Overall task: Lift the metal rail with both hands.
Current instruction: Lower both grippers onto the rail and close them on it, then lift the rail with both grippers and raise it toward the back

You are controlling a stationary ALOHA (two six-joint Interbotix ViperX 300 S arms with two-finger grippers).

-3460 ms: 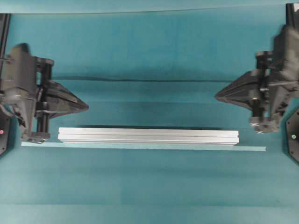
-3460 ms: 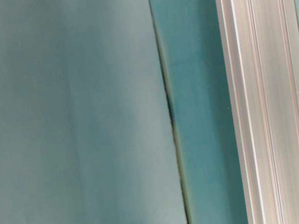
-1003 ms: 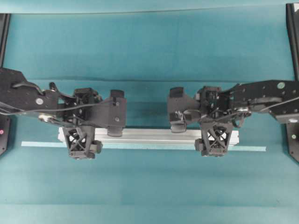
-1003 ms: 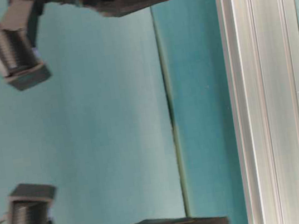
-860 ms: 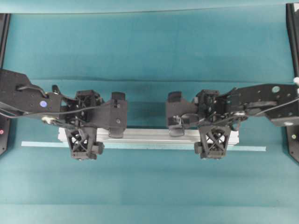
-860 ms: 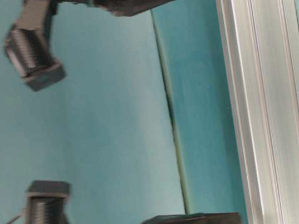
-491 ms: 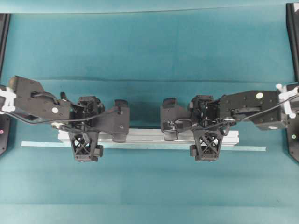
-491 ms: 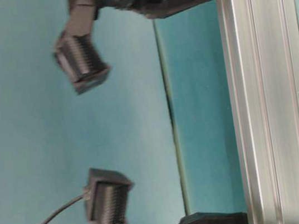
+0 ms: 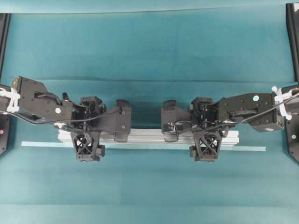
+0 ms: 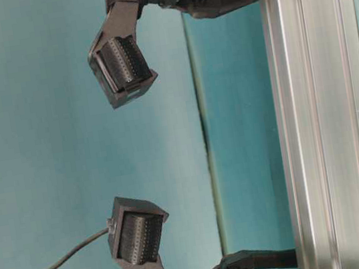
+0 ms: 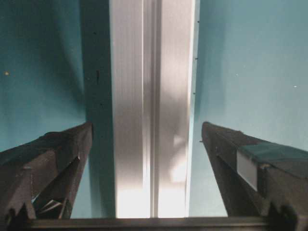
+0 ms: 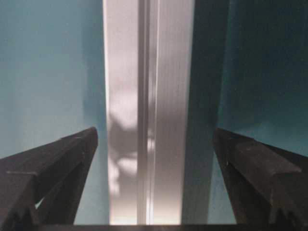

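Overhead view of a teal counter (image 9: 149,46) with a long silver metal rail (image 9: 149,135) lying flat across the middle of the frame, a thin pale-teal tape strip (image 9: 252,149) just below it. Three and a half seconds ago both black arms sat at the left and right edges, clear of the rail. Now they have come in over it: the left hand (image 9: 87,140) sits across the rail near its left end, the right hand (image 9: 205,140) near its right end. Both have sunk lower toward the counter. In the left wrist view the left hand's fingers (image 11: 53,159) stand wide apart on either side of the rail, not touching it; the right wrist view shows the right hand the same. Both hands are open and straddling the rail, which is not yet lifted. Closing both hands looks like the next step.
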